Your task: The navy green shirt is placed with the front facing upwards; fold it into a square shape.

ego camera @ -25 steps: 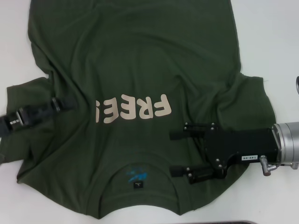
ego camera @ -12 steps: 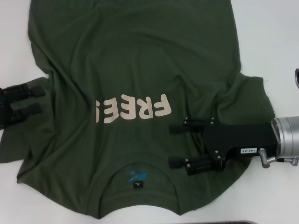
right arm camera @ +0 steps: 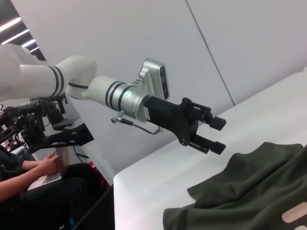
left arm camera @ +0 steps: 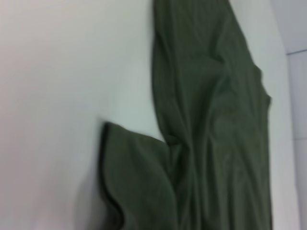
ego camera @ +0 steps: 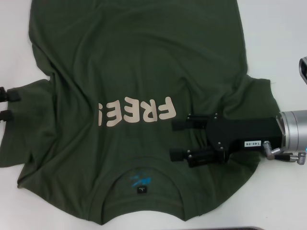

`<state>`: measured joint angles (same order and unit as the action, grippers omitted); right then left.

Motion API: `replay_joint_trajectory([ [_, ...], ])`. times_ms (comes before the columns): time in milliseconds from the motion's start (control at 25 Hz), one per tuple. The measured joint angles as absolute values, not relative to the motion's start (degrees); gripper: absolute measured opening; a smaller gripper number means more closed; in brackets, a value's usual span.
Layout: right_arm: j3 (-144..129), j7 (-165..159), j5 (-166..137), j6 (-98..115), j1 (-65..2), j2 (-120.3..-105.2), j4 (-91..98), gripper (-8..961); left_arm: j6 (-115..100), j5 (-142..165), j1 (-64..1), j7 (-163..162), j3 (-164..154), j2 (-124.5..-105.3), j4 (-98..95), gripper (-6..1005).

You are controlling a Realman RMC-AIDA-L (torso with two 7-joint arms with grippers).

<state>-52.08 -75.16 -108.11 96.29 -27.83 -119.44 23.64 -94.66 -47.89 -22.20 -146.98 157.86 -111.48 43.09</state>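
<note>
From the head cam your navy green shirt (ego camera: 144,96) lies flat, unfolded, on the table (ego camera: 278,38), right gripper (ego camera: 177,140) spread empty over its chest, left gripper (ego camera: 5,104) parted at the sleeve; left wrist shows a loose sleeve, right wrist confirms empty, so nothing's folded yet.

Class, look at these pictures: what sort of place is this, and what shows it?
Probably a robotics lab: a shirt spread on a white table, two robot grippers, left and right, and a person at a laptop.
</note>
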Motion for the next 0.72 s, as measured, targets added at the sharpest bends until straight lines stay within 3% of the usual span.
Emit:
replay_joint_trajectory([
  [720, -49.7, -79.9, -107.8, 95.9, -28.0, -119.46, 23.6, 924, -86.9, -46.5, -22.4, -151.5, 157.8, -111.77, 43.3, 662],
])
